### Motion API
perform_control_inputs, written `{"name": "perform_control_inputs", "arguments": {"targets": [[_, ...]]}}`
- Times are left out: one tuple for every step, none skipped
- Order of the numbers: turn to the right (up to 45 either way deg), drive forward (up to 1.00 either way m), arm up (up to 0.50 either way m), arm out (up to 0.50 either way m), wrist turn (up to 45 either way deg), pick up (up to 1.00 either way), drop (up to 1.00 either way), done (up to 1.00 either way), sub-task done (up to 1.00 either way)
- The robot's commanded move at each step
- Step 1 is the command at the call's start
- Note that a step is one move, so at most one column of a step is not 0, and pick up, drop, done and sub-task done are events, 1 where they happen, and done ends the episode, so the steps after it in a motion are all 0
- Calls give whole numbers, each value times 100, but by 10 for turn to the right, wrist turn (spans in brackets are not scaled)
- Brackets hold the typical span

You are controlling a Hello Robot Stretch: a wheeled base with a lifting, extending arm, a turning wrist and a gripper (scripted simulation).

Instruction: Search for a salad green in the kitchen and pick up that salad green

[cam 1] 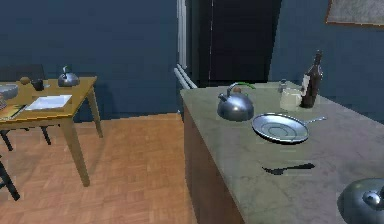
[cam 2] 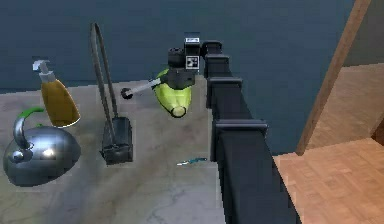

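Arm side view: dark claw at a round yellow-green lump near the grey worktop far edge; cannot tell if it holds it

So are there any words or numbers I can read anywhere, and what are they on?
Nothing here can be read.
White paper sheet on the brown wooden table: marks too small to read.
Dark glass bottle on the grey stone counter: nothing legible.
Two small white squares on the dark square arm: black marks, not letters.
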Motion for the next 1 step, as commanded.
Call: {"name": "perform_control_inputs", "arguments": {"targets": [[0, 0, 0, 0, 360, 0, 0, 0, 0]]}}
